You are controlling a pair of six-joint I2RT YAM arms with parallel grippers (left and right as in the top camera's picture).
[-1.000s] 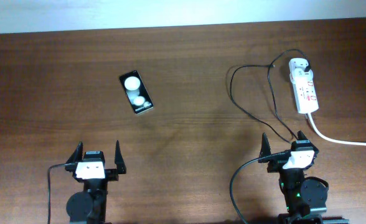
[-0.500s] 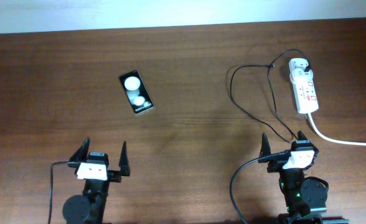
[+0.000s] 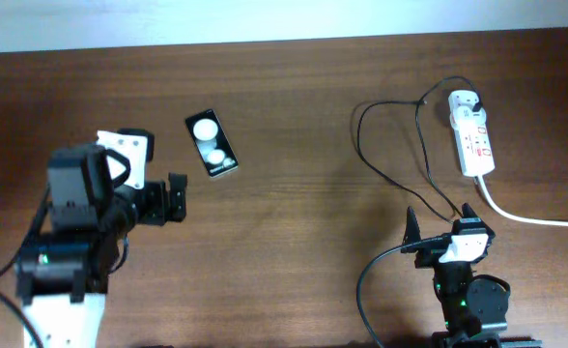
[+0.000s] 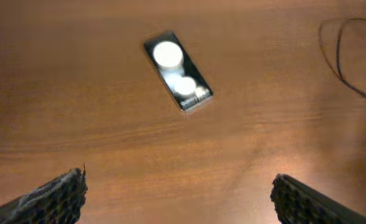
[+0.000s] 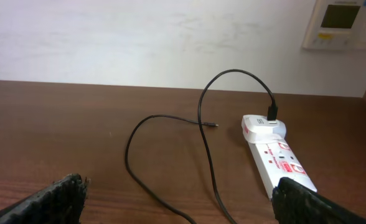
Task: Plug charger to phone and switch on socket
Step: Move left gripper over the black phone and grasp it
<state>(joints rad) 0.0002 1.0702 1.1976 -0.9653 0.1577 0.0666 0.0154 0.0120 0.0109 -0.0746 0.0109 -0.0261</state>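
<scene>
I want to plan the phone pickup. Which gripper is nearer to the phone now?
Left. The left gripper is open just short of the phone, on its near-left side. The right gripper is far off to the phone's right, beside the charger.

COUNT | phone (image 3: 212, 143): one | black charger cable (image 5: 235, 71): one | white power strip (image 3: 473, 140): one | black plug (image 5: 272, 114) seated in the strip: one | thick white cord (image 3: 525, 217): one | robot hands: two, left hand (image 3: 176, 198) and right hand (image 3: 439, 213) | tabletop (image 3: 294, 222): one | wall panel (image 5: 340, 23) with a screen: one

Left gripper (image 4: 178, 186), right gripper (image 5: 180, 186): jaws apart.
</scene>
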